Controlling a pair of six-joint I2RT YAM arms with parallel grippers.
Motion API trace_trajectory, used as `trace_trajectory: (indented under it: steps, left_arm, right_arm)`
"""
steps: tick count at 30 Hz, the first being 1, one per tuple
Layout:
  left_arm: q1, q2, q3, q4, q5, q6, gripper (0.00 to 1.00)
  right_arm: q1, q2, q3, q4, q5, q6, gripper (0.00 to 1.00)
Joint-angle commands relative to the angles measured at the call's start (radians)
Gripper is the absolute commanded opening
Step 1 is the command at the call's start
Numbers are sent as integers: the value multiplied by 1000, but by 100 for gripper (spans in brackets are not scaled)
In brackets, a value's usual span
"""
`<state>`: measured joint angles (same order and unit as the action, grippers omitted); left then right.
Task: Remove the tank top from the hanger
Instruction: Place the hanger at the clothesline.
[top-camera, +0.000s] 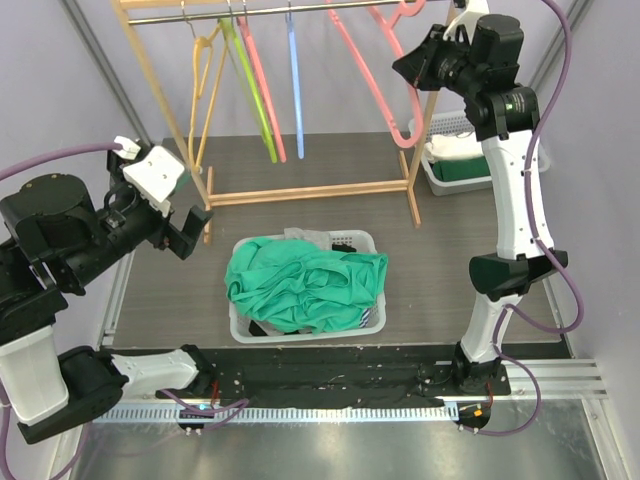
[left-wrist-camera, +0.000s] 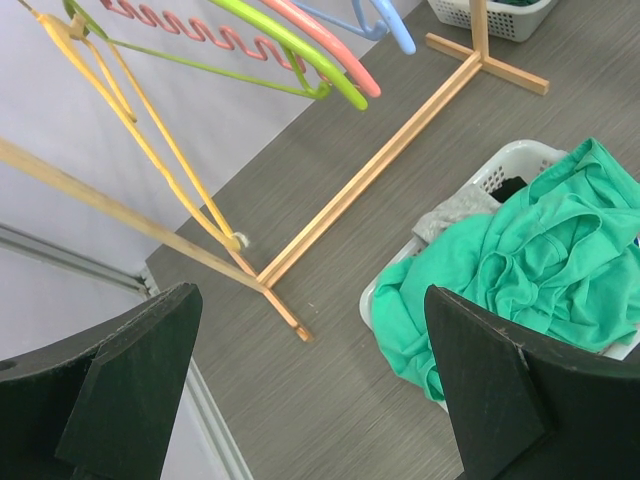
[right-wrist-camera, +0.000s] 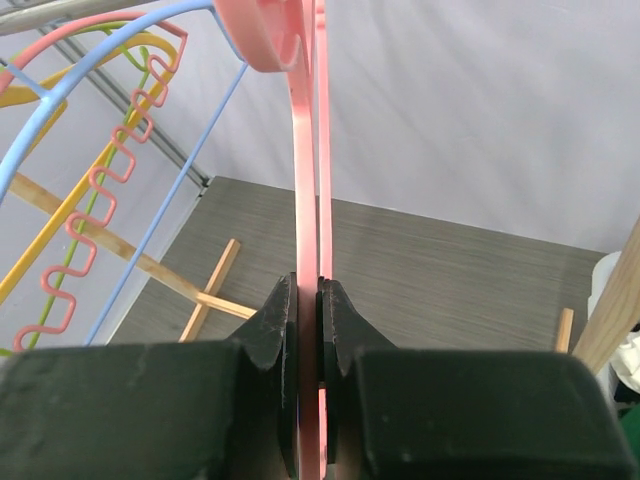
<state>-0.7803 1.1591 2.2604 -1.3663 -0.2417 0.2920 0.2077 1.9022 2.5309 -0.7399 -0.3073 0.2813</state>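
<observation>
Dark grey tabletop (top-camera: 420, 290), green fabric tank top (top-camera: 305, 285) heaped in the white plastic basket (top-camera: 240, 325), left gripper (left-wrist-camera: 310, 390) gaping empty, right gripper (right-wrist-camera: 318, 300) pinching the bare pink plastic hanger (right-wrist-camera: 308, 200), and it's already off the metal rail (top-camera: 330, 8)!

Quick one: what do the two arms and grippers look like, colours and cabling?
The left arm and right arm mix white shells with black joints; purple cables loop along each. The left gripper has a white housing and wide black fingers; the right gripper is black, with wedge-shaped fingers.
</observation>
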Motion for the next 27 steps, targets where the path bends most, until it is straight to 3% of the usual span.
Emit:
trace_trajectory:
  steps: [1,10,18,25,27]
  left_arm:
    - [13,2,28,-62,35,-10,100]
    - [29,7,28,-56,61,-20,100]
    - [30,30,24,-45,120,-31,100]
    - [32,43,21,-28,151,-31,100]
    - [30,47,21,-21,173,-30,100]
  right_arm:
    - [-2,-18,11,54,-61,32,1]
    - [-1,-45,-14,56,-87,42,1]
    - [-2,-202,-93,90,-136,19,1]
    - [-1,-429,-484,120,-145,-22,1]
    - [-1,-480,-514,91,-156,-40,1]
